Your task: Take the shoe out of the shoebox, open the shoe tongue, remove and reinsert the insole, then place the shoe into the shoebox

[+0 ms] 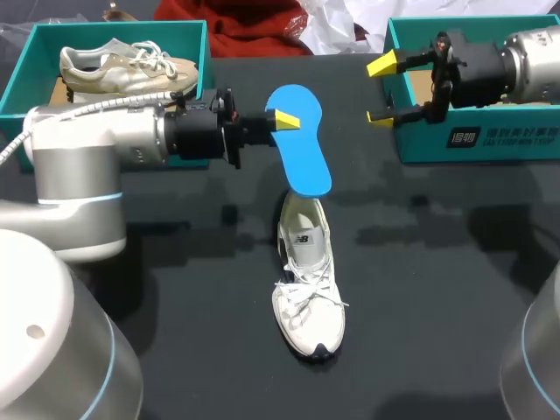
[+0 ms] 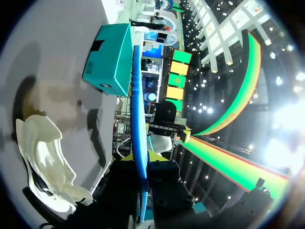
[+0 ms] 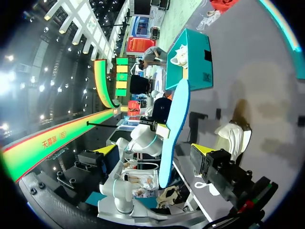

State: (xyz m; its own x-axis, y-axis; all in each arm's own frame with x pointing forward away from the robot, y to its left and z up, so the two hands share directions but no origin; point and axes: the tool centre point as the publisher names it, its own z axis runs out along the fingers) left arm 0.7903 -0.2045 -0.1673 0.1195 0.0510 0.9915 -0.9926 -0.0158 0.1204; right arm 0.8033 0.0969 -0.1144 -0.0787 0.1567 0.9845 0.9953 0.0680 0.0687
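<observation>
One blue insole (image 1: 297, 140), clamped in the left pincer (image 1: 284, 121), hangs over the heel of one white laced shoe (image 1: 306, 284) on the table (image 1: 175, 262). Of two teal shoeboxes, the left shoebox (image 1: 87, 35) holds a beige shoe (image 1: 122, 68); the right pincer (image 1: 382, 90) gapes wide at the right shoebox (image 1: 490, 140).

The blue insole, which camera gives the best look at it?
The head view: the insole shows its full flat outline there, held in the left gripper near the white shoe. The left wrist view sees only its thin edge; the right wrist view sees it slanted and narrow.
</observation>
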